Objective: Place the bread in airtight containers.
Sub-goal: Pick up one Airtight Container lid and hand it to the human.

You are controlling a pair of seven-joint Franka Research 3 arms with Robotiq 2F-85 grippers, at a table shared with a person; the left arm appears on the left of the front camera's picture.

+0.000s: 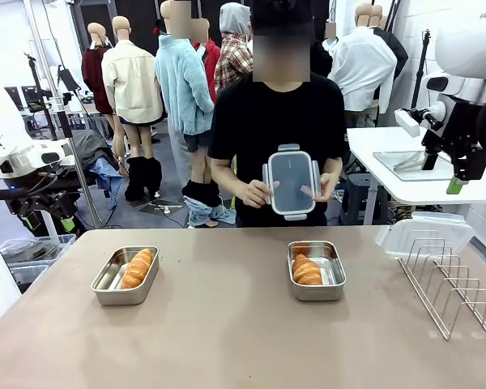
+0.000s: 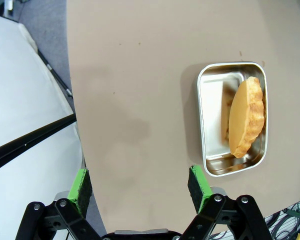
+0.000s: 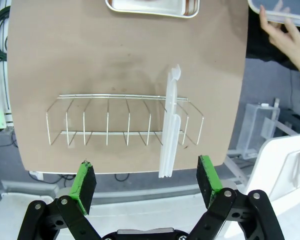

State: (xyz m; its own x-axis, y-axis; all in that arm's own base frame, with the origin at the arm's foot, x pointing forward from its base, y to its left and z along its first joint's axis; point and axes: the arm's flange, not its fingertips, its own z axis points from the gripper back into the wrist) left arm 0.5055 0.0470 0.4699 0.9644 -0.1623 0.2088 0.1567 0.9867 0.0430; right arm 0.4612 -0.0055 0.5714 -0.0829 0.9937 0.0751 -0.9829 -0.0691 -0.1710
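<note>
One golden-brown ridged croissant [image 1: 138, 267] lies lengthwise in each small rectangular steel tin [image 1: 105, 296] on the tan surface [image 1: 227, 332]; left pincer [image 2: 140, 182] and right pincer [image 3: 146, 172] gape wide, empty; the clear plastic lid [image 3: 169, 135], upright in the wire rack [image 3: 107, 120], stands edge-on before the right pincer.

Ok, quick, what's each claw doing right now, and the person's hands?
Left claw: open, empty.
Right claw: open, empty.
Person's hands: both holding a clear snap lid.

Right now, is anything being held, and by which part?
The person's hands hold a lid by its long sides. The left gripper and right gripper are open and empty.
</note>
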